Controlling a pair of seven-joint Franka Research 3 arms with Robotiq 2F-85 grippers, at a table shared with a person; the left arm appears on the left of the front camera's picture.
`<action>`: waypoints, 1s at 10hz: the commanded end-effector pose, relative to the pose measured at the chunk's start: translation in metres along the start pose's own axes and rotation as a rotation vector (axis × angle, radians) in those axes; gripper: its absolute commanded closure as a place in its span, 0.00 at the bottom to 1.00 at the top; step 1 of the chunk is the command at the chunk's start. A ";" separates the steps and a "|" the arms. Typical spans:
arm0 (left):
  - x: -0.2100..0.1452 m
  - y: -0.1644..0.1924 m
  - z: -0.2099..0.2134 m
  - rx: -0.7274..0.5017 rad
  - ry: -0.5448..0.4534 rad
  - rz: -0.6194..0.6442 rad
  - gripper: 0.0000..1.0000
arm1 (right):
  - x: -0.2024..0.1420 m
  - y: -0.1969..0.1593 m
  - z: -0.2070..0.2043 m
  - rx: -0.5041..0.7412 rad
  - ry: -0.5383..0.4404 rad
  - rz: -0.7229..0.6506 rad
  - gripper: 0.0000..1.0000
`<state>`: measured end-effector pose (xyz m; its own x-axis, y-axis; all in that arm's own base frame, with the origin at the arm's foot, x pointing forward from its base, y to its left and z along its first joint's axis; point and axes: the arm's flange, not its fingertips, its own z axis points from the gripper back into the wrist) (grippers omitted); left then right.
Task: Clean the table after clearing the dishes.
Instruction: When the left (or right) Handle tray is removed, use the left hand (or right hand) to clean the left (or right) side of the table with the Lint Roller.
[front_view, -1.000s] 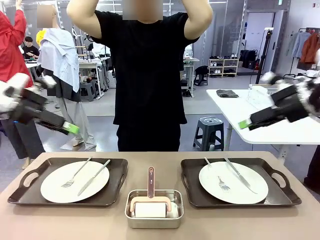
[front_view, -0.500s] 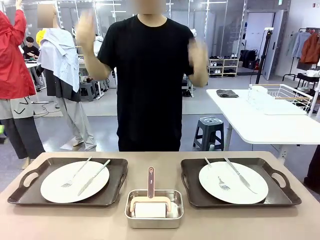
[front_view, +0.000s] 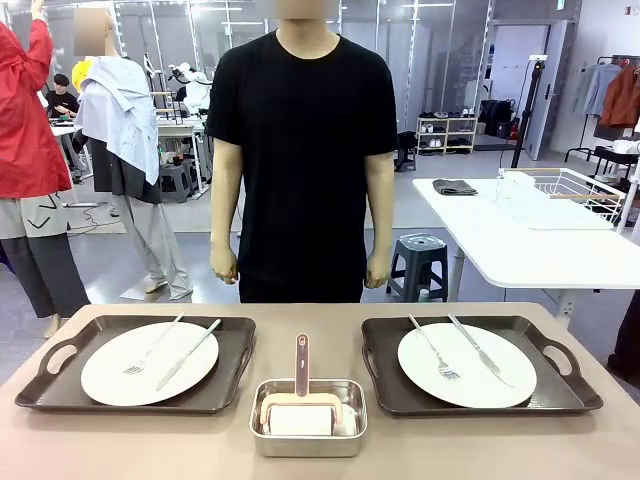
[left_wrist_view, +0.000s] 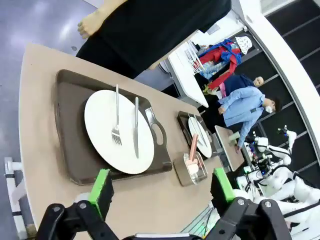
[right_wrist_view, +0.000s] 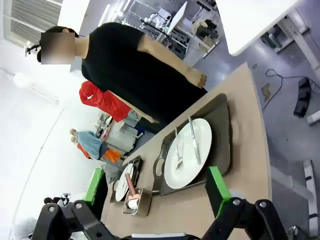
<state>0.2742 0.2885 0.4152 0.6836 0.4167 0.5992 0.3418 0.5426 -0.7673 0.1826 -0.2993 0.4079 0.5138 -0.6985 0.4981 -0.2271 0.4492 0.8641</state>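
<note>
Stage: start, nothing cleared yet | left plate (front_view: 150, 362) and right plate (front_view: 467, 365) sit on trays (front_view: 235, 370) on the desk (front_view: 120, 445) | left tool (left_wrist_view: 162, 186), right tool (right_wrist_view: 156, 189) — both spread, empty | we judge clearing and wiping are left.

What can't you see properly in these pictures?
- Front view: the tin wall hides the lower part of the roller.
- Left wrist view: the right plate is too small to tell its fork from its knife.
- Right wrist view: the left plate is tiny, its cutlery unreadable.
- Front view: the bottom edge cuts off the near side of the table.
</note>
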 end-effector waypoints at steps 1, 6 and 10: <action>0.001 -0.005 0.000 0.000 0.017 -0.017 0.00 | 0.005 0.009 0.001 0.000 -0.010 0.020 0.00; 0.001 -0.005 0.000 0.000 0.017 -0.017 0.00 | 0.005 0.009 0.001 0.000 -0.010 0.020 0.00; 0.001 -0.005 0.000 0.000 0.017 -0.017 0.00 | 0.005 0.009 0.001 0.000 -0.010 0.020 0.00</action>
<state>0.2776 0.2846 0.4174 0.6941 0.4009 0.5979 0.3356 0.5546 -0.7614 0.1828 -0.2999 0.4160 0.5165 -0.6929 0.5031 -0.2202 0.4603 0.8600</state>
